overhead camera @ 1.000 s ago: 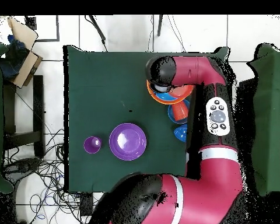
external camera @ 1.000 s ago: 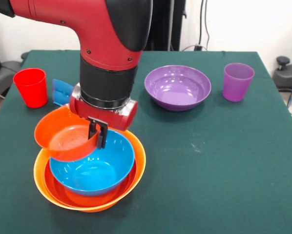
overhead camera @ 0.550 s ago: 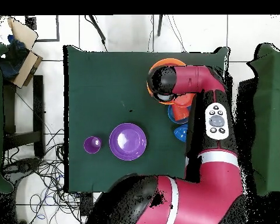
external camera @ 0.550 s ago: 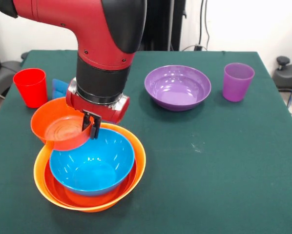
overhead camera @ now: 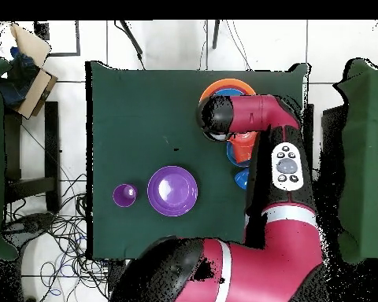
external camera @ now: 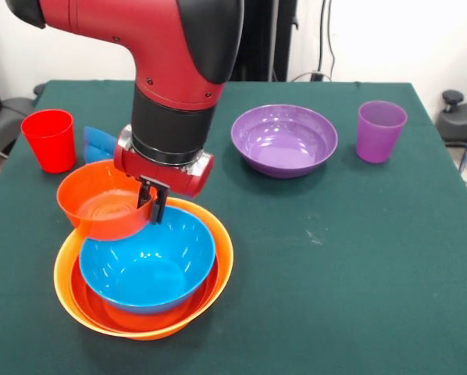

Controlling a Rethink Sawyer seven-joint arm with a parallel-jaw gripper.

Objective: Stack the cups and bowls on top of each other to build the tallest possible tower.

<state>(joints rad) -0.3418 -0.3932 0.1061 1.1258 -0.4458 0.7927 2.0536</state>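
Nested yellow-orange, red-orange, light blue bowls (external camera: 144,273), small orange bowl (external camera: 105,209) tilted above, purple bowl (external camera: 283,140), purple cup (external camera: 379,130), red cup (external camera: 49,140) apart

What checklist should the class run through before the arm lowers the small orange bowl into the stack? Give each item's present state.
1. Grip: the gripper is shut on the rim of the small glossy orange plastic bowl: ok.
2. Bowl level: it hangs tilted: not ok.
3. Alignment: the orange bowl sits over the far left rim of the large light blue plastic bowl, not its centre: not ok.
4. Stack order: the blue bowl nests in the red-orange bowl, inside the biggest yellow-orange bowl: ok.
5. Blue bowl's inside empty: ok.
6. Clearance from the red plastic cup: apart, ok.
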